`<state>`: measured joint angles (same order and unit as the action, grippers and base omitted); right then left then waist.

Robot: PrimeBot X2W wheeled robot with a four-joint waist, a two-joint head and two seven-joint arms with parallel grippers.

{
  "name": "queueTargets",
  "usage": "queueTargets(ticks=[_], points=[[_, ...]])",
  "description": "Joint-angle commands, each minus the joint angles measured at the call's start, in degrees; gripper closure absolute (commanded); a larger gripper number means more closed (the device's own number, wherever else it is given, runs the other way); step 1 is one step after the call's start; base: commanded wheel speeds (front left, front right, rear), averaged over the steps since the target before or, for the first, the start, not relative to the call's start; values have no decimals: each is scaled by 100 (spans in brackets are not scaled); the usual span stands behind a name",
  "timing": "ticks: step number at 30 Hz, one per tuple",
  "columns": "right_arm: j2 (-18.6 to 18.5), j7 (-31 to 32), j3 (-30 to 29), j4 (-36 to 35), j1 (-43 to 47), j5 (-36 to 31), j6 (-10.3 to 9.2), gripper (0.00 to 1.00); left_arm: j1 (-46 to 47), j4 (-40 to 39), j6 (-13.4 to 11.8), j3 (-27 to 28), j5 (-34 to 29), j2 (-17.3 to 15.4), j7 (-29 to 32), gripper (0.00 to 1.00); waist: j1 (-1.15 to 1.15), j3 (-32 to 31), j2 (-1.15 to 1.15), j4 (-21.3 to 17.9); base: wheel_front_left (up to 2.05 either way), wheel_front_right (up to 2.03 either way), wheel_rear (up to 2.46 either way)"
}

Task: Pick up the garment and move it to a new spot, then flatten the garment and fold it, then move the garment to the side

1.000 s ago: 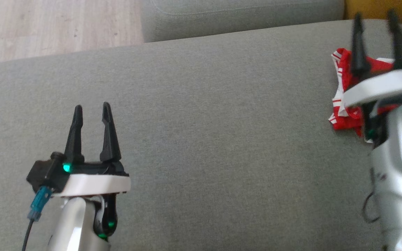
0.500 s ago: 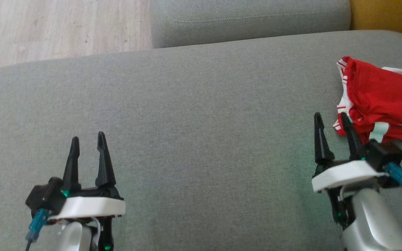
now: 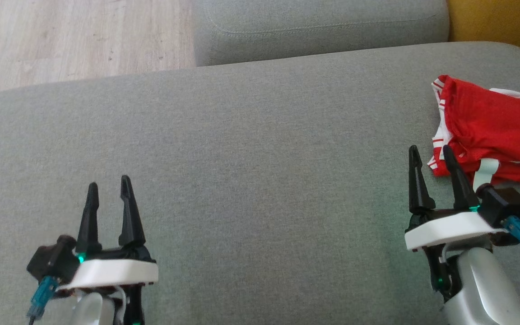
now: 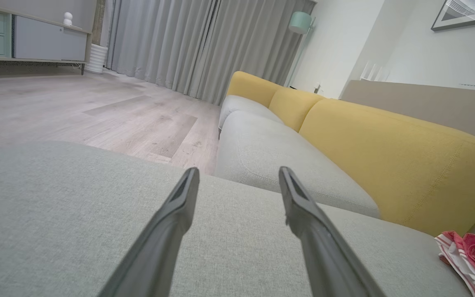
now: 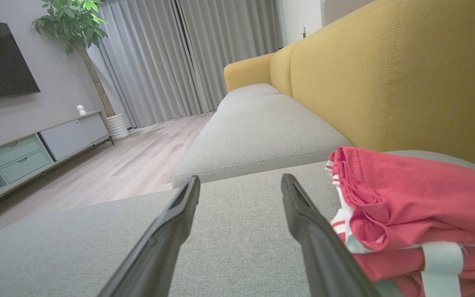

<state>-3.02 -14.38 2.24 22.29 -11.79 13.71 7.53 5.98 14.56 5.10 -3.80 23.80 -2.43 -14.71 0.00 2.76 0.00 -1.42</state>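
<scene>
The garment (image 3: 490, 126), red with white striped trim, lies folded in a compact bundle at the far right of the grey seat cushion (image 3: 260, 180). My right gripper (image 3: 429, 148) is open and empty, its fingertips just short of the bundle's near-left corner. In the right wrist view the garment (image 5: 406, 198) sits right of the open gripper (image 5: 241, 178), close beside the right finger (image 5: 316, 235). My left gripper (image 3: 109, 182) hovers open and empty over bare cushion at the lower left. In the left wrist view, my left gripper (image 4: 238, 171) is open and the garment (image 4: 470, 255) shows small at the lower right.
A second grey cushion (image 3: 318, 22) adjoins the far edge. The yellow backrest (image 5: 386, 74) rises right behind the garment. Wooden floor (image 3: 75, 36) lies beyond the cushion's far-left edge. A TV cabinet (image 5: 35, 148) and a potted plant (image 5: 76, 29) stand across the room.
My right gripper, which was over the garment a second ago, has drawn back to its near-left corner, still open. The garment lies uncovered. The left gripper sits slightly lower in view.
</scene>
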Motion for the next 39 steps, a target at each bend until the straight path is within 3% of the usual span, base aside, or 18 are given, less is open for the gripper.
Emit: queueTargets(ticks=[1,15,16,20,39], points=[[13,-62,126,-235,-137,61,-4,0,65,-191,1,185,59,-44,-29,0,0,2,0,0,0,0,0],[13,-62,161,-310,-124,150,-4,0,70,-171,-26,230,131,-44,-29,0,0,14,0,2,0,0,0],[2,1,10,-95,1,128,0,100,-84,3,-6,19,105,0,2,100,0,14,0,3,0,0,0],[27,23,6,212,188,163,0,100,-221,327,-3,9,133,6,14,100,0,13,0,4,0,0,0],[25,355,-136,43,250,1398,-1,100,-183,268,36,172,1210,-2,351,100,0,-30,0,26,0,0,0]])
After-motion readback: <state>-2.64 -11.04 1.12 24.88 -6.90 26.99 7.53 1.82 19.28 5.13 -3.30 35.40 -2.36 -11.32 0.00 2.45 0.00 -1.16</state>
